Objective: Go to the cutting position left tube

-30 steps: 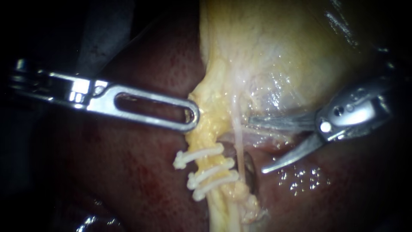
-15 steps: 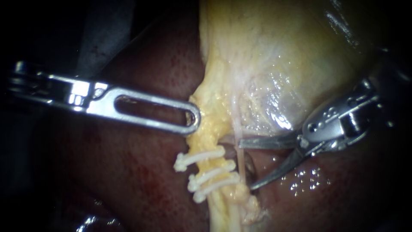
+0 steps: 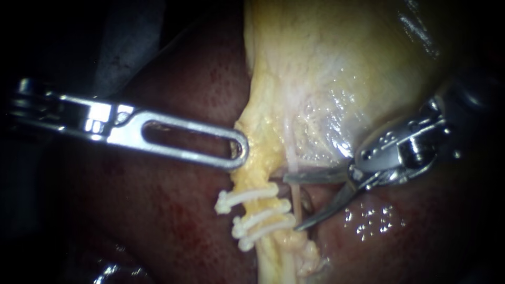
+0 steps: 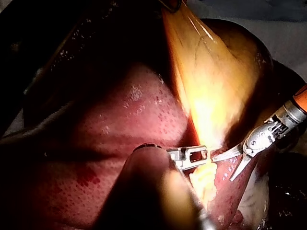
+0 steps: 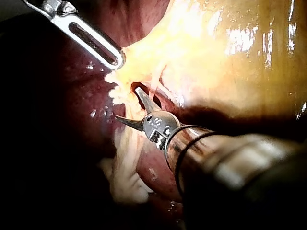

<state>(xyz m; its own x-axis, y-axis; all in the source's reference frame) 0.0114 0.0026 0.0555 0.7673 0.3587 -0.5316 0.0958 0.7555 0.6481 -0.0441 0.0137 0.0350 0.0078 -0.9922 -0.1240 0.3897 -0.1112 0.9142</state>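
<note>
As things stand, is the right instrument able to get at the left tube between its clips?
Probably yes. The right instrument, jaws open, sits close beside the clips on the left tube. Only a thin pale strand lies between its jaws, ahead of that tube, and may get caught first.

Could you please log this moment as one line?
right instrument: jaws open, tips at thin tube | three clips: on left tube | left instrument: at yellow tissue

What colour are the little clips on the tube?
White. The clips show best in the endoscope view.
</note>
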